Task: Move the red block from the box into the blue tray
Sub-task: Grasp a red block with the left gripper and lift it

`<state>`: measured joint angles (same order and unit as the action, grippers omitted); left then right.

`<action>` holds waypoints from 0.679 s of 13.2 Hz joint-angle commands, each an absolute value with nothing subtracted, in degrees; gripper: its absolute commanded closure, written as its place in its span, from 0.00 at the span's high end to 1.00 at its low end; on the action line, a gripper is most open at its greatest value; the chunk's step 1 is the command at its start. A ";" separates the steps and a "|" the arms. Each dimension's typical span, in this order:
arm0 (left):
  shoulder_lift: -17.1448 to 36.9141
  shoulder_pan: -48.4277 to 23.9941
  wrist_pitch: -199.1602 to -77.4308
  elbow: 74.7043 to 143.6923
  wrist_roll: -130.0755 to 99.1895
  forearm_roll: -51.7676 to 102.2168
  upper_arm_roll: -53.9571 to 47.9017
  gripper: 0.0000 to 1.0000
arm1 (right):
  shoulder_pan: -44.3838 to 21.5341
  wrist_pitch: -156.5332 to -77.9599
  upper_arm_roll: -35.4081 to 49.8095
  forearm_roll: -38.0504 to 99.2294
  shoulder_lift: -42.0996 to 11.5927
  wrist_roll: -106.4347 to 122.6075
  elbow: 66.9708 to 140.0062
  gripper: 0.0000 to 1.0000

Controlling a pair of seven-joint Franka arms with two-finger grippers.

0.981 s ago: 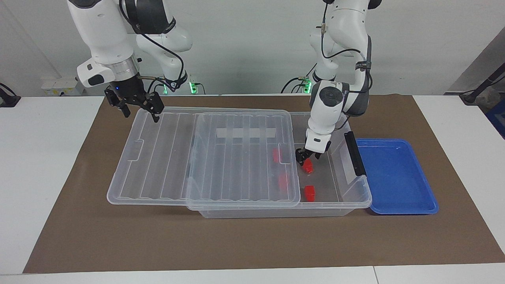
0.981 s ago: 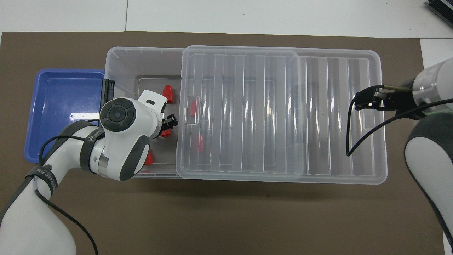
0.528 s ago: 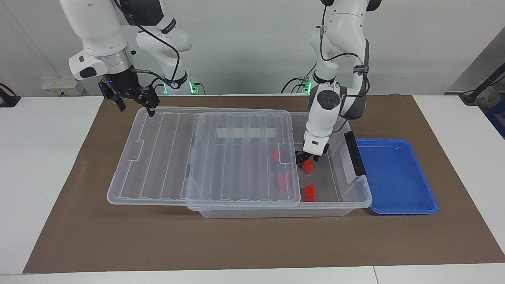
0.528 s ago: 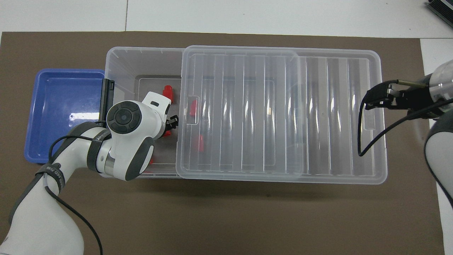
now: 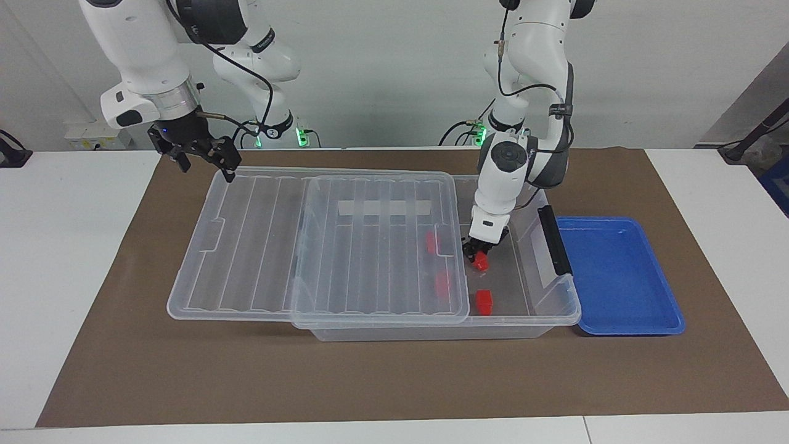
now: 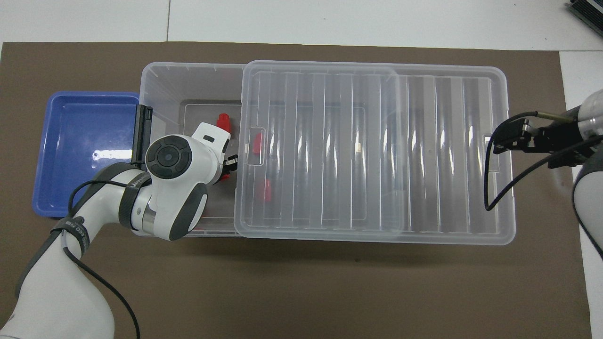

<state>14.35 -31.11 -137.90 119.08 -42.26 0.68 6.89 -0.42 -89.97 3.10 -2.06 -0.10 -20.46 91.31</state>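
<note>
Blocks: four red seen facing, all in box (image 5: 558, 308).
Overhead: one block mostly hidden under left arm.
Left tool (image 5: 478, 254): reaching down into box, clamped on block (image 5: 481, 263).
Right tool (image 5: 200, 157): raised over lid (image 5: 259, 246), fingers spread, empty.
Tray (image 5: 669, 324): beside box, one.

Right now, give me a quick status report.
Left gripper shut on red block inside box. Right gripper open, raised over lid corner. Blue tray empty, path unobstructed.

A robotics lab — two white arms (image 5: 511, 160) bolted at a white table (image 5: 74, 259), brown mat (image 5: 394, 370), bare wall.
</note>
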 commanded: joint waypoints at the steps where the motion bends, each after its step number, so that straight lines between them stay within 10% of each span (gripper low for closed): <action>1: 14.67 -31.20 -133.19 115.60 -42.45 0.44 7.56 0.04 | 0.09 -90.96 3.16 -2.55 1.93 -17.42 93.87 1.00; 9: 13.54 -27.60 -102.08 93.63 -37.80 0.53 8.26 0.04 | -0.70 -90.17 3.25 -2.90 2.02 -14.50 93.87 1.00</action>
